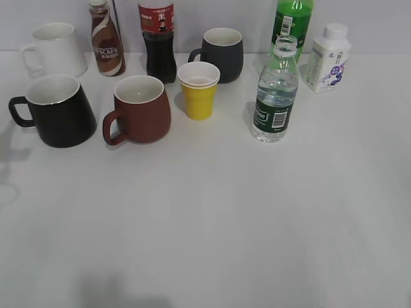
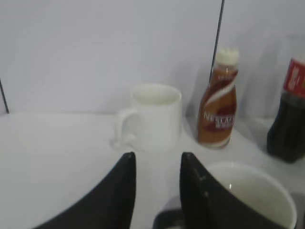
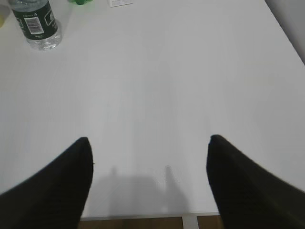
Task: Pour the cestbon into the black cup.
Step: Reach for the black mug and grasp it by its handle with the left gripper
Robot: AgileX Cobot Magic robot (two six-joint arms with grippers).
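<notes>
Right fingers (image 3: 147, 157): spread wide, holding nothing, over bare desk (image 3: 167, 86) near its front edge
Left fingers (image 2: 157, 181): parted only a narrow gap, holding nothing, raised just behind the black cup (image 2: 250, 195), whose white inside shows at lower right
Open room: the near half of the desk is bare in the exterior view, so the right arm has a free run forward and to its left
Cestbon (image 1: 276, 93): upright on the right, cap off by the look of the open neck, well apart from the right fingers; a white milk carton (image 1: 327, 58) and a green soda bottle (image 1: 292, 19) stand just behind it
Step in hand: likely the left gripper reaching for the black cup; for the cestbon, grip at the label, keep it upright, come in from the front
Black cup: far left, beside the reddish-brown mug (image 1: 138, 109)
Crossing: a yellow cup (image 1: 198, 90) lies between, so carry high
Far row: white mug (image 2: 155, 114), Nescafe bottle (image 2: 218, 107), cola bottle (image 1: 157, 38), dark-grey mug (image 1: 221, 51)
</notes>
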